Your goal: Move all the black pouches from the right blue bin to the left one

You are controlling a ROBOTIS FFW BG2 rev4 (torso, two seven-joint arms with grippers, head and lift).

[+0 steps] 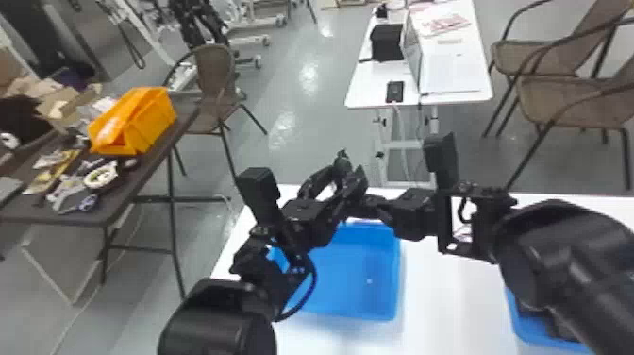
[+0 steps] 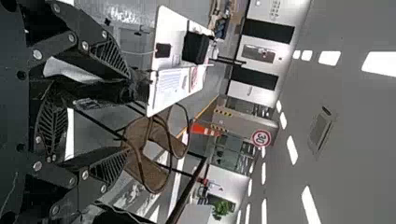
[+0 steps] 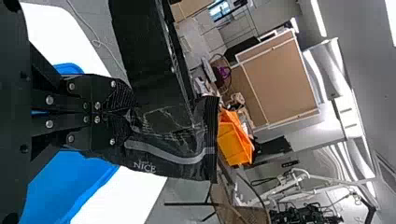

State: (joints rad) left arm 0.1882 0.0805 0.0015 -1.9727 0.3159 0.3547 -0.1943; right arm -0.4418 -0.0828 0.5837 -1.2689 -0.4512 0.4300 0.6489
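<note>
Black pouch (image 3: 170, 149), and it's pinched in the right gripper (image 1: 354, 206)! That grip is closed on one end, the pouch reaching across the middle of the right wrist view, its grey stripe and pale print plain to see. Right up against the action sits the left gripper (image 1: 337, 186), its jaws parted wide in the left wrist view, dark material between them; whether they touch the pouch, I cannot tell.

Down to the containers! The left blue bin (image 1: 397, 274) is at lower centre of the head view, just below the two grippers, with a small pale speck on its floor. Its upper left part hides behind the left arm (image 1: 217, 321). Over in the lower right corner, the right blue bin (image 1: 523, 325) holds dark items (image 1: 563, 325), partly covered by the right arm (image 1: 566, 250); how many, I cannot tell.

Both bins sit on a white table (image 1: 443, 302). Farther out, an orange bin (image 1: 153, 118) rests on a dark table (image 1: 101, 212) at upper left, loose odds and ends beside it. Up at top centre, another white table (image 1: 372, 94) carries a black bag (image 1: 387, 42) and a phone-like device (image 1: 395, 91).
</note>
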